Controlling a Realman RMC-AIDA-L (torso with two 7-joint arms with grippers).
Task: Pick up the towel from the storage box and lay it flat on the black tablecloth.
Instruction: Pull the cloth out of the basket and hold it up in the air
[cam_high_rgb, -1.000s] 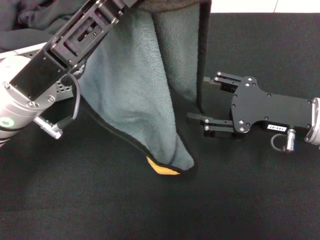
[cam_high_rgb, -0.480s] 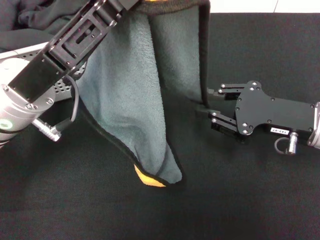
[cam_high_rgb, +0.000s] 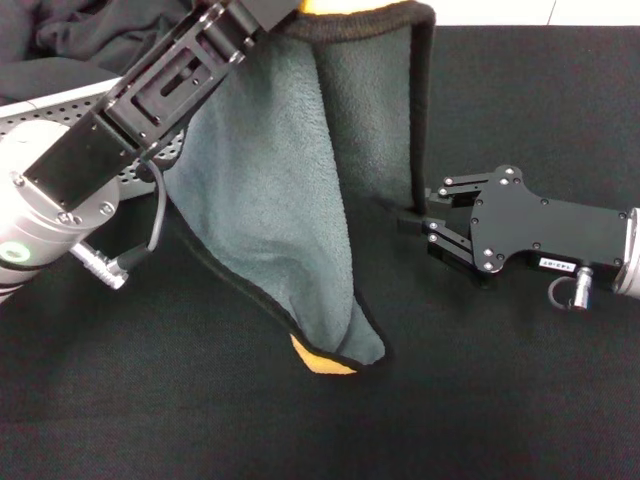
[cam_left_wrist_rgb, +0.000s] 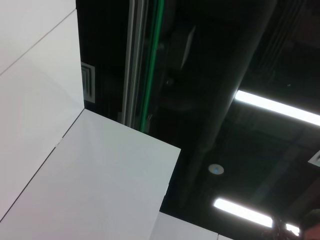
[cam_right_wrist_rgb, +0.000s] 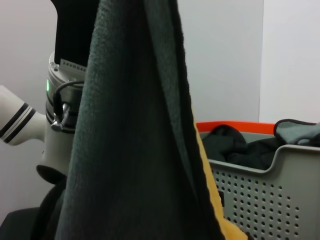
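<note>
The towel (cam_high_rgb: 290, 200) hangs grey-green face out from my left gripper (cam_high_rgb: 262, 8), which is shut on its top edge at the top of the head view. Its lowest corner shows yellow (cam_high_rgb: 322, 360) and touches the black tablecloth (cam_high_rgb: 500, 400). My right gripper (cam_high_rgb: 408, 219) is at the lower end of the towel's black-bordered right edge, fingers closing on it. In the right wrist view the towel (cam_right_wrist_rgb: 135, 140) hangs close in front, with the yellow face along its edge. The storage box (cam_high_rgb: 75, 100) sits behind my left arm; it also shows in the right wrist view (cam_right_wrist_rgb: 270, 190).
A dark grey-black cloth (cam_high_rgb: 90, 40) lies bunched in the storage box, also seen in the right wrist view (cam_right_wrist_rgb: 235, 145). The left wrist view shows only white wall panels, ceiling and lights. The tablecloth stretches in front of and to the right of the towel.
My right gripper moved in to the towel's right edge and its fingers closed from wide apart to a small gap. The towel's hanging corner swung a little.
</note>
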